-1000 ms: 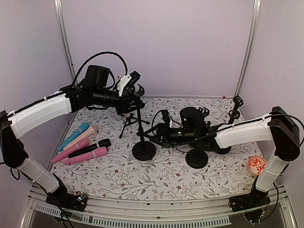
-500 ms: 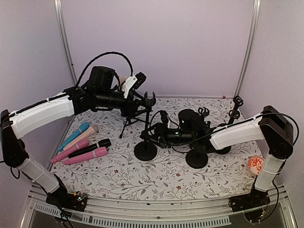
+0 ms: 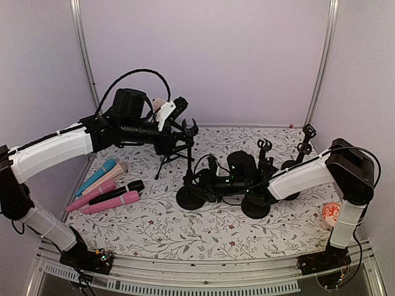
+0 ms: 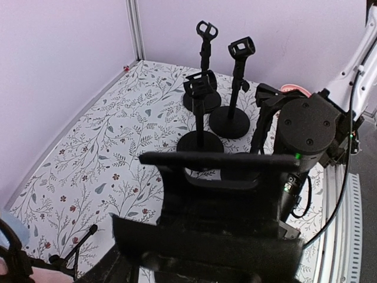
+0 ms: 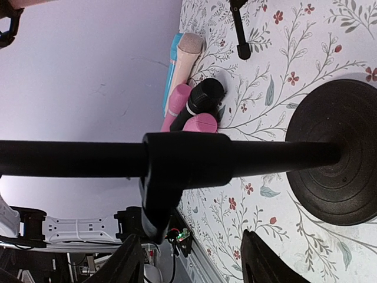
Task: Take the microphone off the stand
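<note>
The pale microphone (image 3: 159, 103) sits up at the top of the tripod stand (image 3: 170, 157), mostly hidden behind the left gripper (image 3: 179, 132). I cannot tell how wide that pincer is. Right of the tripod stand, the right gripper (image 3: 199, 183) has its fingers apart, beside a round-foot stand (image 3: 188, 197).

Five loose microphones (image 3: 117, 191), four round-based stands (image 3: 255, 208) and one tripod stand (image 3: 168, 161).
</note>
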Motion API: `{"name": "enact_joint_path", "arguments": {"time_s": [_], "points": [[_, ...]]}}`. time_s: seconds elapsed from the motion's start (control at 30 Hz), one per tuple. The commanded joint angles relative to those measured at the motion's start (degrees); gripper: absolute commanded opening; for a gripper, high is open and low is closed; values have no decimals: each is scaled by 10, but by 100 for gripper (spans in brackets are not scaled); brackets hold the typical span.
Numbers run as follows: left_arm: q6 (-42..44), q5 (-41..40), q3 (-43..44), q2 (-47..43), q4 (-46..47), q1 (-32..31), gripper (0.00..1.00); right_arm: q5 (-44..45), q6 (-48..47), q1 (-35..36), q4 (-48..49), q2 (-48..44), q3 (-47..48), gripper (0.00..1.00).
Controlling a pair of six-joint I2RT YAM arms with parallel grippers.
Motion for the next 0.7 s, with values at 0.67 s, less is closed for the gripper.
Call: {"name": "enact_joint_path", "arguments": {"time_s": [0.67], "points": [[42,-6,-17,-36,1,-6,53,137,131,35,126,59,32,34]]}}
